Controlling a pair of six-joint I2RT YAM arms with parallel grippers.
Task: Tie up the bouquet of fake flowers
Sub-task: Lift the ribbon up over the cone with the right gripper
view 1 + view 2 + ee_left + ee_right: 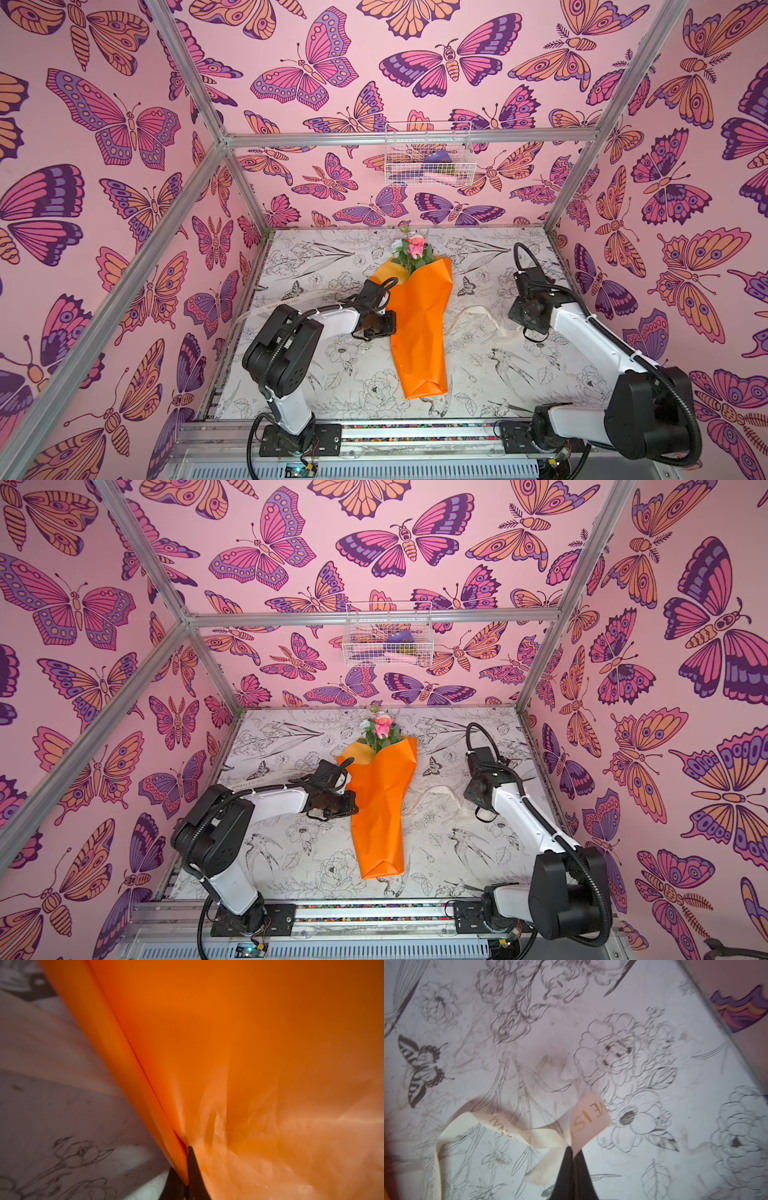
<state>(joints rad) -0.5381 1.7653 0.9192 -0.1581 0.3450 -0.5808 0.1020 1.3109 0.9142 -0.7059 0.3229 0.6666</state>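
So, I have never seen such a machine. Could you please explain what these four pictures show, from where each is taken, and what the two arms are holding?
These are two white and black robot arms at one table printed with black flower drawings. Each arm ends in a two-finger gripper. Two pictures come from two cameras high above, looking down at the whole scene. The other two come from small cameras on the arms' wrists. On the table lies the bouquet of fake flowers, pink and white roses wrapped in bright orange paper. The left gripper is shut on an edge of that orange paper. The right gripper is shut on the cream ribbon with gold letters. A white wire basket hangs on the back wall.
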